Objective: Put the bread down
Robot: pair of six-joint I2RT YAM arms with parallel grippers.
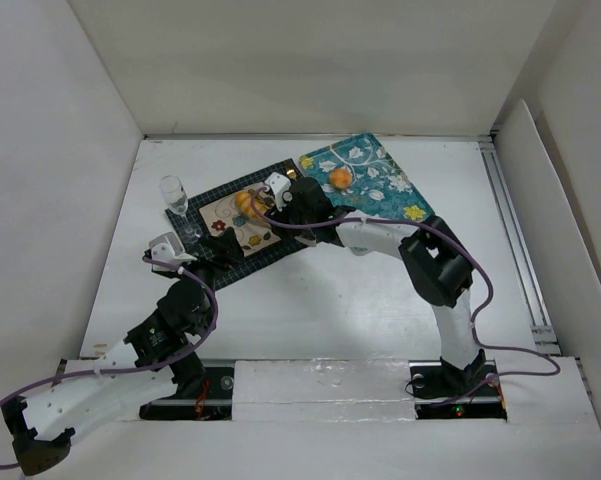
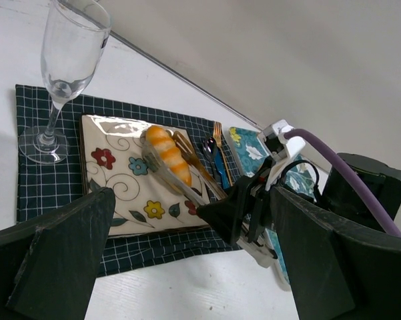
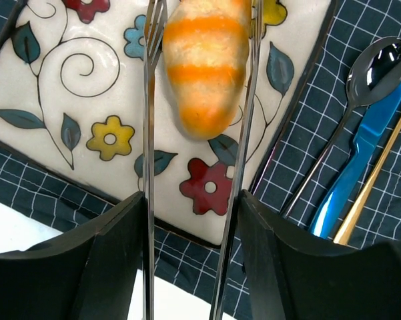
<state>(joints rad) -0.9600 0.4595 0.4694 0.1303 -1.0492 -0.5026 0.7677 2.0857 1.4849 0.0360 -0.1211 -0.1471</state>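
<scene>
An orange-striped bread roll (image 3: 203,67) lies on the floral square plate (image 3: 87,73). The two arms of metal tongs (image 3: 148,167) flank it closely on both sides. I cannot tell whether they still pinch it. My right gripper (image 3: 190,210) is opening around the tongs, its fingers outside the arms. From above, the bread (image 1: 245,203) sits on the plate (image 1: 223,218) just ahead of the right gripper (image 1: 285,200). My left gripper (image 2: 190,200) is open and holds nothing. It hovers at the near side of the checked placemat (image 2: 40,193), facing the bread (image 2: 168,155).
A stemmed glass (image 2: 67,60) stands on the placemat's left corner. A spoon (image 3: 373,67), a blue knife (image 3: 353,180) and a gold fork lie right of the plate. A teal patterned mat (image 1: 380,180) behind holds another orange item (image 1: 340,178). White walls enclose the table.
</scene>
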